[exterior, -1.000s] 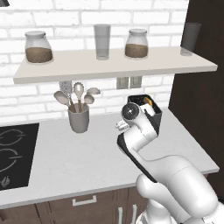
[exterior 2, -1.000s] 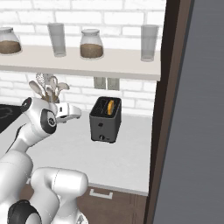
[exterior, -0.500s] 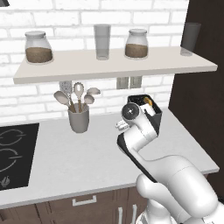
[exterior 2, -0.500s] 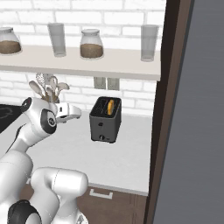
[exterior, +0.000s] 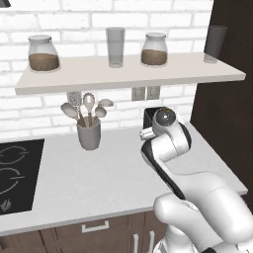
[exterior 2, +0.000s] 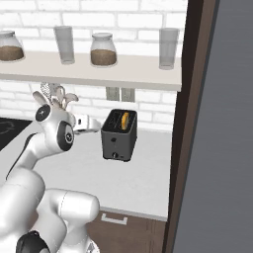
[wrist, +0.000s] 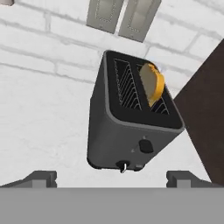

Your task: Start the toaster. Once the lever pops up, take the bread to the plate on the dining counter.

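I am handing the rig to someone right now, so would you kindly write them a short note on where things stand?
Hand: open, holding nothing, short of the toaster's front and aimed at it.
Toaster: on the white counter by the brick wall, below the outlets. Its lever sits on the front with a small knob below it.
Bread: standing in one slot, its top sticking out above the toaster.
Done: approach to the toaster only.
Left: press the lever, wait for the pop, lift the bread out, carry it to the plate on the dining counter.

Bread [wrist: 152, 83] in toaster [wrist: 127, 127] on counter [exterior 2: 143, 168], below shelf [exterior 2: 99, 74]
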### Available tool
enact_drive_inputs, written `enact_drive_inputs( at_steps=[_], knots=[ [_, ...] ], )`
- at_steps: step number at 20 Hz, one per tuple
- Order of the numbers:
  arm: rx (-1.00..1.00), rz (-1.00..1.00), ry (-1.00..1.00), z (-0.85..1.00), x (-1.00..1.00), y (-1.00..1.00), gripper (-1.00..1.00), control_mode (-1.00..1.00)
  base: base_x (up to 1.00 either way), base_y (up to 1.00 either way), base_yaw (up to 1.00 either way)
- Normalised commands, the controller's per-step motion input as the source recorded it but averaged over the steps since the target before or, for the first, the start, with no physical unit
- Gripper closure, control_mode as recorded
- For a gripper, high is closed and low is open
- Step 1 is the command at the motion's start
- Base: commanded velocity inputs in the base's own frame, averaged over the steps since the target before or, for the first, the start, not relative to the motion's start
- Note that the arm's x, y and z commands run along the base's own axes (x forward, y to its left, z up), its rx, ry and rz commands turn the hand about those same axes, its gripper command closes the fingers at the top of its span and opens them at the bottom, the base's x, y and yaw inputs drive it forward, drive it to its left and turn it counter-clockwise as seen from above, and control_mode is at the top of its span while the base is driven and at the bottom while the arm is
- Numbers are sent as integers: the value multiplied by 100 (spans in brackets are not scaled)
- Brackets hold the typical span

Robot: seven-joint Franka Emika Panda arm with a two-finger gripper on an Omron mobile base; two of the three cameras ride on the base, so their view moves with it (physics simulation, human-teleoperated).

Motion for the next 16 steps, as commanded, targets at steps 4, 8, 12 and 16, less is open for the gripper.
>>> enact_drive_inputs(
  at_steps=[4,8,12,16],
  knots=[
    [18,2,-10,35,0,-38,-100,-100,0,0,0],
    [16,3,-8,22,0,-33,-100,-100,0,0,0],
    [17,0,-5,21,0,-34,-100,-100,0,0,0],
    [14,0,0,30,0,-24,-100,-100,0,0,0]
  ],
)
